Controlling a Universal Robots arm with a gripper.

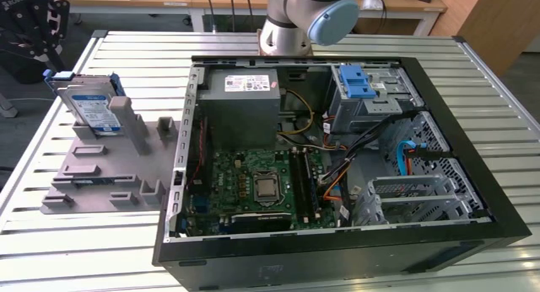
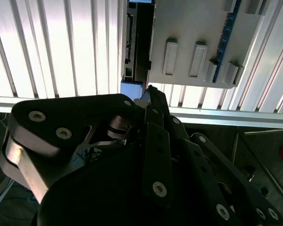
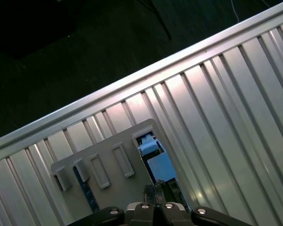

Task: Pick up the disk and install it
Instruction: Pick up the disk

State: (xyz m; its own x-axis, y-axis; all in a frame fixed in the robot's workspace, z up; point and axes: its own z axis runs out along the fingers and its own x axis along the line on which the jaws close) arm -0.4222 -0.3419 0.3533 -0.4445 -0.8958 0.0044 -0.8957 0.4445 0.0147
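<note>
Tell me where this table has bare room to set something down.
Bare table slats lie at the exterior view's right of the open computer case, and between the grey fixture and the near edge. Crowded: inside the case, and the fixture holding the disk.

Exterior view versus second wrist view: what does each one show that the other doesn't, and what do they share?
Exterior view: the open computer case with its motherboard, and the disk standing upright in the grey fixture. Second wrist view: the tool and its black linkage, seen close up. Shared: the grey fixture and the slatted metal table.
</note>
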